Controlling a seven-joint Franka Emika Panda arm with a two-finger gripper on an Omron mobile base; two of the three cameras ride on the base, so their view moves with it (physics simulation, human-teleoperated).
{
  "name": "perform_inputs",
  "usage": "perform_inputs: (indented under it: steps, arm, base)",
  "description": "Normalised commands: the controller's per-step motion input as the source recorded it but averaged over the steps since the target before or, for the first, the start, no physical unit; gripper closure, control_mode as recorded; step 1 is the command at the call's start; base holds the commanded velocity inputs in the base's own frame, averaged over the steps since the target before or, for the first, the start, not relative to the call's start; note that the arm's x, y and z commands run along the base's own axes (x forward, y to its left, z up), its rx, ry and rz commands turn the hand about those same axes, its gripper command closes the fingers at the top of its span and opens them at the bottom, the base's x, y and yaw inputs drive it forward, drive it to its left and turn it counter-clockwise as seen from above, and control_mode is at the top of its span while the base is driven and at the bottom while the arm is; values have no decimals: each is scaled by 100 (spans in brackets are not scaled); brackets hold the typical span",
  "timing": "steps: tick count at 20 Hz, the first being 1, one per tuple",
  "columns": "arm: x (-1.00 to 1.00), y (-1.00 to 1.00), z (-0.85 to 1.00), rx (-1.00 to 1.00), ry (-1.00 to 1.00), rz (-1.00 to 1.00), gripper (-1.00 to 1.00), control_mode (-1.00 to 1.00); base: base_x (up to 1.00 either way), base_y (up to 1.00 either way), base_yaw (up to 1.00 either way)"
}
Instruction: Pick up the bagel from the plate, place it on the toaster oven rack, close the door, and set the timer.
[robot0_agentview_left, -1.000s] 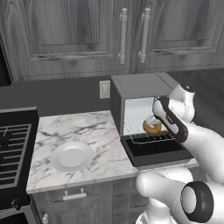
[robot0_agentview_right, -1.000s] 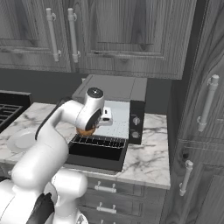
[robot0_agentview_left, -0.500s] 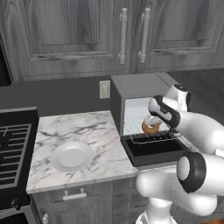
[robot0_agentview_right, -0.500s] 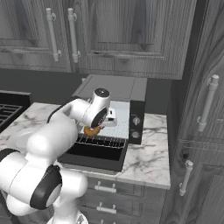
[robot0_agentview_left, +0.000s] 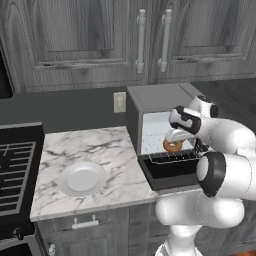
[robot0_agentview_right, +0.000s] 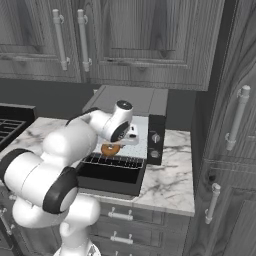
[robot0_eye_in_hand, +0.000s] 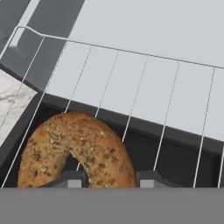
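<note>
A: Golden-brown bagel (robot0_agentview_left: 173, 146) sits clamped in the gripper (robot0_eye_in_hand: 108, 178), now further inside, over the toaster oven rack (robot0_eye_in_hand: 144, 98).
B: Door (robot0_agentview_right: 107, 175) down, white plate (robot0_agentview_left: 81, 179) bare on marble counter (robot0_agentview_left: 100, 150), grey cabinets (robot0_agentview_left: 90, 40) above.

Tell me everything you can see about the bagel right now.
The bagel is a golden-brown ring with a centre hole and a seeded, speckled crust. The claw is shut on its rim, carrying it tilted above the front of the toaster oven rack, over the open door. It has left the plate, which sits bare on the marble counter. Whether its lower edge touches the rack wires cannot be told.
</note>
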Motion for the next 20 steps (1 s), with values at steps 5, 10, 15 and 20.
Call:
perform_inputs:
  steps: [5, 10, 15, 20]
  arm:
    - [1, 0, -6, 0, 0, 0, -100, -100]
    - [-23, 0, 12, 0, -10, 0, -100, -100]
    - [-65, 0, 45, -1, -26, -3, -100, -100]
    - [-99, 0, 37, -3, -17, -6, -100, -100]
  base:
    - [0, 0, 0]
    - [0, 0, 0]
    - [0, 0, 0]
    - [0, 0, 0]
